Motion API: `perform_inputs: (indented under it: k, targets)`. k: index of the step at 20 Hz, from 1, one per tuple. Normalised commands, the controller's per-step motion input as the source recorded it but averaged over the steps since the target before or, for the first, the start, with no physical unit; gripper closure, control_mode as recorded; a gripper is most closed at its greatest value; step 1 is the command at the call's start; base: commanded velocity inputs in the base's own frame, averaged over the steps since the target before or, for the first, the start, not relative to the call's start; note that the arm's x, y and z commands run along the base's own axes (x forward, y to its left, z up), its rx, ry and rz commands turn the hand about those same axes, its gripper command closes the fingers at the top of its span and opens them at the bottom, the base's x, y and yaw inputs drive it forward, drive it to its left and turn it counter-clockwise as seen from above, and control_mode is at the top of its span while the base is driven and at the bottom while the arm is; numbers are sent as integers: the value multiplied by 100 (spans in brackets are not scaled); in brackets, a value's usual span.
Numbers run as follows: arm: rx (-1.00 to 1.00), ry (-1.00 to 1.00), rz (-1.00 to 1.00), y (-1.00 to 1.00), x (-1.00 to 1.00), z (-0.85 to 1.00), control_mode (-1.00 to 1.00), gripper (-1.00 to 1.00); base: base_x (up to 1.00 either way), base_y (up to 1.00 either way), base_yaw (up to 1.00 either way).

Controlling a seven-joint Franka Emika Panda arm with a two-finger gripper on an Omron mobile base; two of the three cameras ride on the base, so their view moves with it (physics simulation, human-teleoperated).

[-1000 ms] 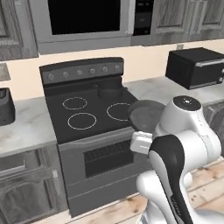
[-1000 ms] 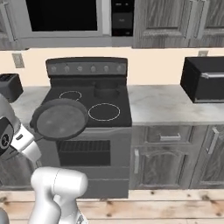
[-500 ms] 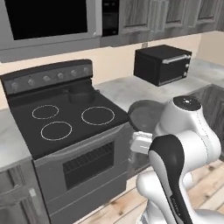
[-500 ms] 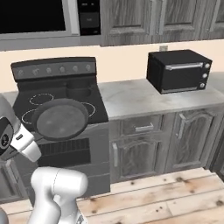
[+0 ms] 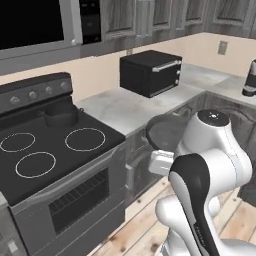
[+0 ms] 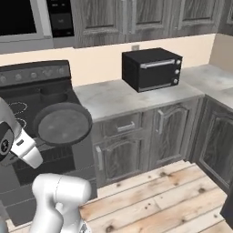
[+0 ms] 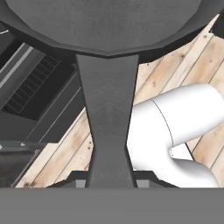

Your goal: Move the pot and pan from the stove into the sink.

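My gripper (image 7: 109,177) is shut on the straight dark handle of the pan (image 7: 107,118). This shallow grey skillet (image 6: 61,124) hangs level in the air in front of the stove's right edge, above the wooden floor. In the left base view the pan (image 5: 167,132) shows just past the arm's shoulder. The pot (image 5: 61,114) sits on the back right burner of the black stove (image 5: 55,150), well apart from the pan; the right base view also has the pot (image 6: 53,96) on the stove (image 6: 27,75). The sink is out of view.
A black toaster oven (image 6: 152,69) stands on the marble counter (image 6: 113,98) right of the stove, with grey cabinet doors (image 6: 168,132) below. The counter turns a corner at the far right, where a dark appliance (image 5: 250,77) stands. Wooden floor (image 6: 159,195) lies in front.
The whole picture has slid left, so the base has turned to the right. The stove now sits at the left of both views. The pan stays in my grip.
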Motion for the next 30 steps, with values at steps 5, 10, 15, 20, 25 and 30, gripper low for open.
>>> perform_inputs:
  k: [5,10,15,20,25,30]
  targets:
    - [0,0,0,0,0,0,100,100,0,-31,-33]
    - [0,0,0,0,0,0,100,100,0,-27,-34]
    - [0,0,0,0,0,0,100,100,0,-29,-33]
    - [0,0,0,0,0,0,100,100,0,-25,-34]
    - [0,0,0,0,0,0,100,100,0,-22,-35]
    - [0,0,0,0,0,0,100,100,0,-21,-35]
